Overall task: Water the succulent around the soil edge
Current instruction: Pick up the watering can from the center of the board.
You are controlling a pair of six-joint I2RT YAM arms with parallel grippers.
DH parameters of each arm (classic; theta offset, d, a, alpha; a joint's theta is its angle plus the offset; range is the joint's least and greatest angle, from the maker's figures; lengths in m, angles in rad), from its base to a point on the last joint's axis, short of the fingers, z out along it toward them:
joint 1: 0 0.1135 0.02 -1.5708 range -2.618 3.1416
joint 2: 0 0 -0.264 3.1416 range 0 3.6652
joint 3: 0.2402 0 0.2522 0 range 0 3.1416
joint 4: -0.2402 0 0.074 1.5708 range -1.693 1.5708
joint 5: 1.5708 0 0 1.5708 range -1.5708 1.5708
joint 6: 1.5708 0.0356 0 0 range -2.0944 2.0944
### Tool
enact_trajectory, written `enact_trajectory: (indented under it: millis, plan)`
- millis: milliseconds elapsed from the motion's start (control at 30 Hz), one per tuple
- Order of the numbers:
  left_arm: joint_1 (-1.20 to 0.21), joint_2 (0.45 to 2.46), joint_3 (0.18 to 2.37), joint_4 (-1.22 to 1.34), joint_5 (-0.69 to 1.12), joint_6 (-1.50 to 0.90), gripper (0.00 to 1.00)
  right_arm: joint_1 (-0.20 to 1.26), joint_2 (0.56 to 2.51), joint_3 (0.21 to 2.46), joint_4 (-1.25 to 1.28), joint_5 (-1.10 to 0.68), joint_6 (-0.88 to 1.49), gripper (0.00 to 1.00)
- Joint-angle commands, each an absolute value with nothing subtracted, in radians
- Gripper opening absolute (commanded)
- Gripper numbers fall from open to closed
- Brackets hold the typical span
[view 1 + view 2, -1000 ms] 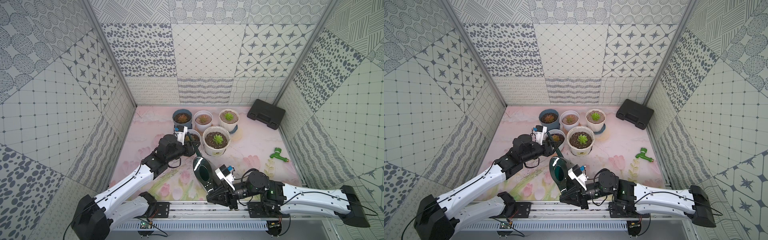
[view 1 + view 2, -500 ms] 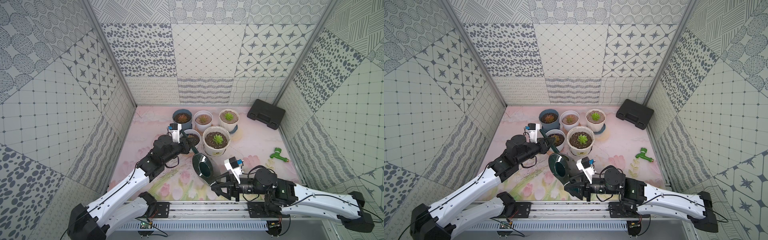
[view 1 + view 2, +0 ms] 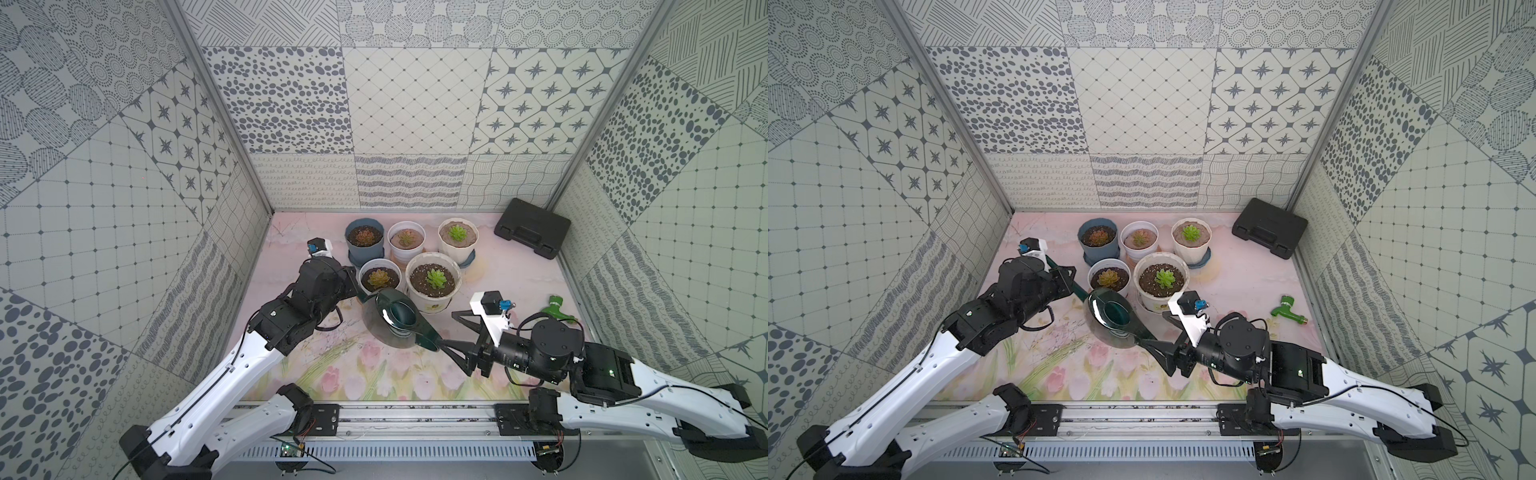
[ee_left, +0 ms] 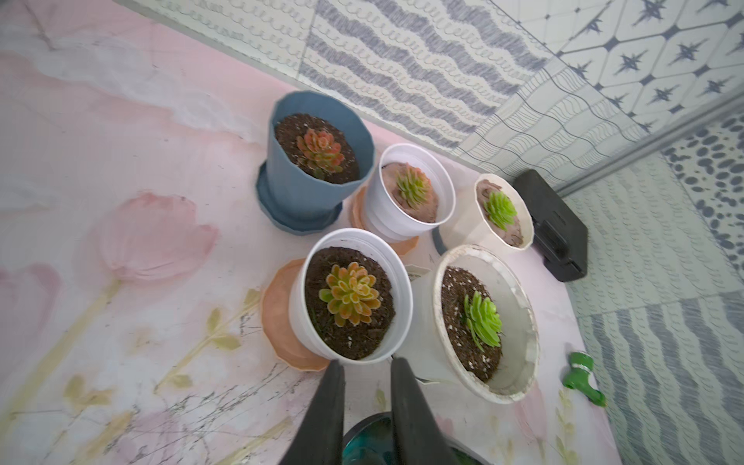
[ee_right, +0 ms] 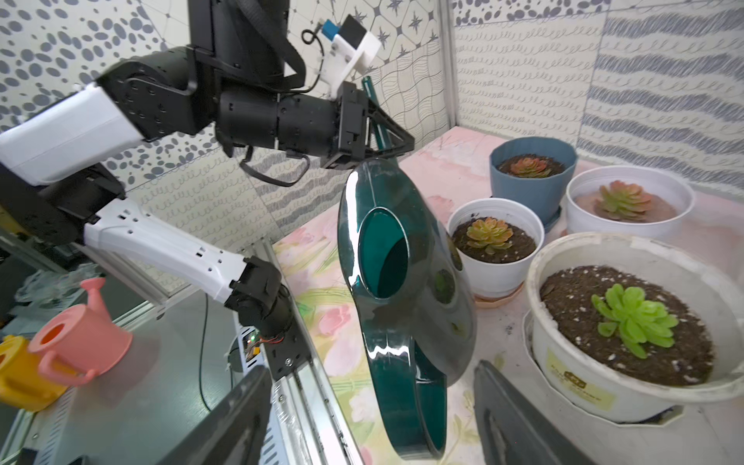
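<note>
Right pincer [image 3: 448,329] has sprung wide and let go of the watering can [image 3: 392,320], which is tilted at centre frame, its spout [image 5: 368,90] clamped in the narrow left pincer [image 4: 367,362]. Nothing looks poured yet — the whole circuit of the soil edge remains. Nearest succulent [image 3: 379,279] sits just above it. Water level, and whether the can touches the bench [image 3: 365,374] — unclear.
</note>
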State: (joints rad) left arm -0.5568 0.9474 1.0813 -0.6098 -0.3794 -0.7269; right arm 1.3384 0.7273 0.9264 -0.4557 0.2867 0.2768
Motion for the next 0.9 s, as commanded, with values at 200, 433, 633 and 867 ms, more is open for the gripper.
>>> enact_trajectory:
  millis: [200, 433, 633, 867]
  plan:
    - [-0.395, 0.980, 1.348, -1.030, -0.593, -0.872, 0.00, 1.426, 0.932, 1.004, -0.289, 0.680, 0.150, 0.79]
    - [-0.349, 1.061, 1.464, -1.037, -0.492, -0.959, 0.00, 1.409, 1.028, 0.974, -0.156, 0.752, 0.172, 0.76]
    - [-0.344, 1.063, 1.463, -1.025, -0.455, -1.060, 0.00, 1.334, 1.106, 0.951, -0.056, 0.722, 0.224, 0.70]
    - [-0.341, 1.048, 1.448, -1.014, -0.403, -1.180, 0.00, 1.267, 1.161, 0.841, 0.169, 0.763, 0.249, 0.60]
